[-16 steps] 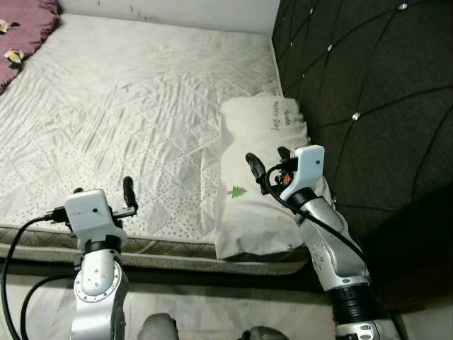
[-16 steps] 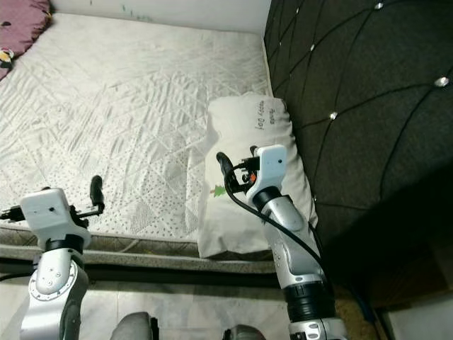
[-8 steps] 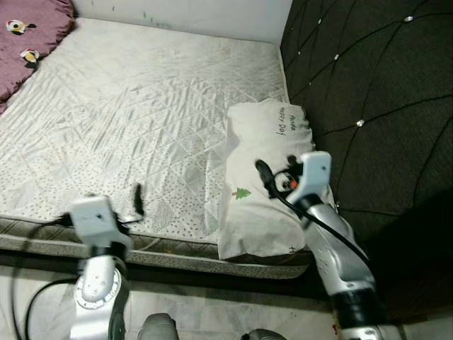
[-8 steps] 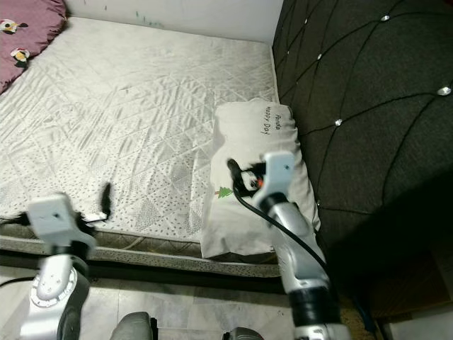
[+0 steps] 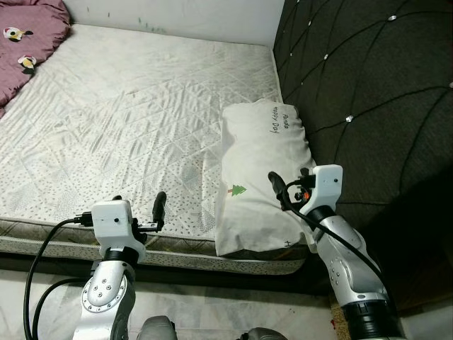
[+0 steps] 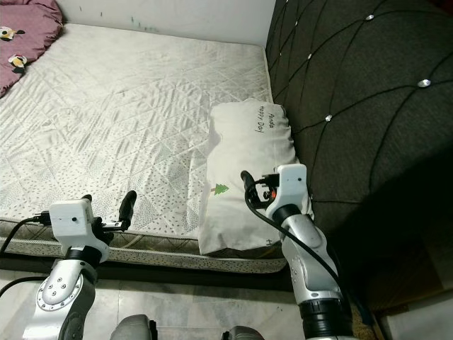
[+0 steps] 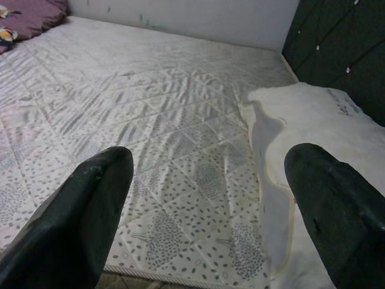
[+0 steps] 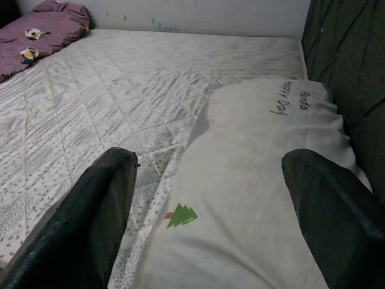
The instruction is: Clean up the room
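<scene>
Right gripper (image 8: 204,211): fingers spread wide, grasping nothing, over the near end of the white pillow (image 5: 258,177), centre-right of frame. Left gripper (image 7: 207,211): likewise spread, empty, lower left at the mattress (image 5: 134,113) edge. Pillow lies against the dark headboard (image 5: 368,92). Purple cushion (image 5: 28,35), upper left.

Before me is a bed with a bare white quilted mattress (image 5: 127,120), stitched in diamonds and speckled near its front edge. A white pillow (image 5: 258,177) with a small green tree print and dark lettering lies on it along the dark tufted headboard (image 5: 368,92). A maroon pillow (image 5: 28,35) lies on the far corner.
</scene>
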Motion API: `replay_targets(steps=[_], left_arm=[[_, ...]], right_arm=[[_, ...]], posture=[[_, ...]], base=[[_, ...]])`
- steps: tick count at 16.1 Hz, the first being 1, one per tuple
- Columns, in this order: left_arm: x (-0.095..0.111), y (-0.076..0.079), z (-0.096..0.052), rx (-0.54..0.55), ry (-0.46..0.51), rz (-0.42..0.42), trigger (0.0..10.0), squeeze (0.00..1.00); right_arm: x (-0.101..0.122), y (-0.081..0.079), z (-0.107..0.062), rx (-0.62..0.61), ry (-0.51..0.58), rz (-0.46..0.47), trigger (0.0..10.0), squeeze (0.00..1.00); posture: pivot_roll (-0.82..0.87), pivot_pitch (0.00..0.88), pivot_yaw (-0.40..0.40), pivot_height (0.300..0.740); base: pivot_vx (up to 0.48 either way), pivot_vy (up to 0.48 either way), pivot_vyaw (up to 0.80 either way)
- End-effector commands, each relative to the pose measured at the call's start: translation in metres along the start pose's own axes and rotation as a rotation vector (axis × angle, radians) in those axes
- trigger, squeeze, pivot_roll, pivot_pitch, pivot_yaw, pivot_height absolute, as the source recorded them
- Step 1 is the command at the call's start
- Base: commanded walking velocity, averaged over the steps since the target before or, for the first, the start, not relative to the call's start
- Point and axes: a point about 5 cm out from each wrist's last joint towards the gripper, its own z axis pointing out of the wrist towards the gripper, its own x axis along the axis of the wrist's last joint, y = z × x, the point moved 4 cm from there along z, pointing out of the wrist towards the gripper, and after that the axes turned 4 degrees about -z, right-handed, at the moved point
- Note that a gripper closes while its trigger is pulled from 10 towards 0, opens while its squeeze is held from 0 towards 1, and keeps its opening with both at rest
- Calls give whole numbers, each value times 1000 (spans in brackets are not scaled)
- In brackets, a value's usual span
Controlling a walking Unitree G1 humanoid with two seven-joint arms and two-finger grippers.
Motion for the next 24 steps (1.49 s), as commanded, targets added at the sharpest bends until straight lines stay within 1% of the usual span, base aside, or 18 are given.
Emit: replay_targets(steps=[1, 6, 7, 14, 17, 24], left_arm=[[3, 0, -1, -1, 2, -1, 10000, 0], [3, -2, 0, 7, -1, 5, 10000, 0], [4, -2, 0, 4, 11, 11, 10000, 0], [12, -3, 1, -1, 54, -11, 10000, 0], [15, -3, 0, -8, 71, -34, 10000, 0], [14, -2, 0, -10, 67, -29, 10000, 0]], right_arm=[[-1, 3, -1, -9, -8, -8, 10000, 0], [-2, 4, 1, -9, -14, -9, 10000, 0], [-3, 4, 1, -9, -16, -10, 10000, 0], [-4, 4, 1, -7, -24, -21, 10000, 0], [-5, 4, 2, -4, -27, -26, 10000, 0], [-5, 2, 3, 0, -27, -34, 10000, 0]], posture=[[39, 49, -58, 740], [39, 48, -58, 740], [39, 48, -58, 740], [37, 48, -64, 740], [38, 50, -64, 740], [41, 50, -68, 740]], base=[[0, 480, 0], [0, 480, 0], [0, 412, 0], [0, 0, 0], [335, 0, 0], [480, 0, 0]])
